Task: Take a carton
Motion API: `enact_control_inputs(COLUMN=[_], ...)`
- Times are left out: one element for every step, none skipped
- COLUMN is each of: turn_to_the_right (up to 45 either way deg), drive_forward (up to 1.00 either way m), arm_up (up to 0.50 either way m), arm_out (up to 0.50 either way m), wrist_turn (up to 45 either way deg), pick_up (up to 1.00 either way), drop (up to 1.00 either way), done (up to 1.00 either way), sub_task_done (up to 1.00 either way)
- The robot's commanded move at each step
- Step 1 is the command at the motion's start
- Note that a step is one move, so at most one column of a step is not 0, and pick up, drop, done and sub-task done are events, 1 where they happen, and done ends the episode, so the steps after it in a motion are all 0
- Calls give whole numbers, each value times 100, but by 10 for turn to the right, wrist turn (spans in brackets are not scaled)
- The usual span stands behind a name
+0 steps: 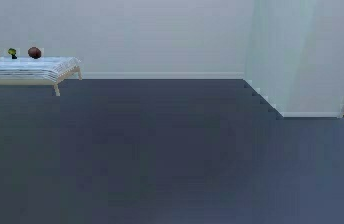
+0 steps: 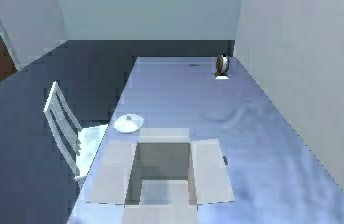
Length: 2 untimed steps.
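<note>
Now an open grey cardboard carton (image 2: 165, 172) sits on the pale blue tabletop (image 2: 270, 140), a small white round dish (image 2: 128, 124) just beside it. I cannot tell the gripper's state.

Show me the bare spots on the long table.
Free: the table's middle, between the open carton and the small dark thing at the far end; also the strip right of the carton. Crowded: the near end, with carton and white dish.

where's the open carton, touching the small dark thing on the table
Apart. The arm side view shows bare tabletop between the open carton and the small dark thing.
</note>
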Motion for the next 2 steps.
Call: enact_control_inputs(turn_to_the_right=[0, 0], drive_forward=[0, 0], arm_up=[50, 38], arm_out=[0, 0], wrist_turn=[0, 0], pick_up=[0, 0], drop=[0, 0], done=[0, 0], sub_task_done=[0, 0])
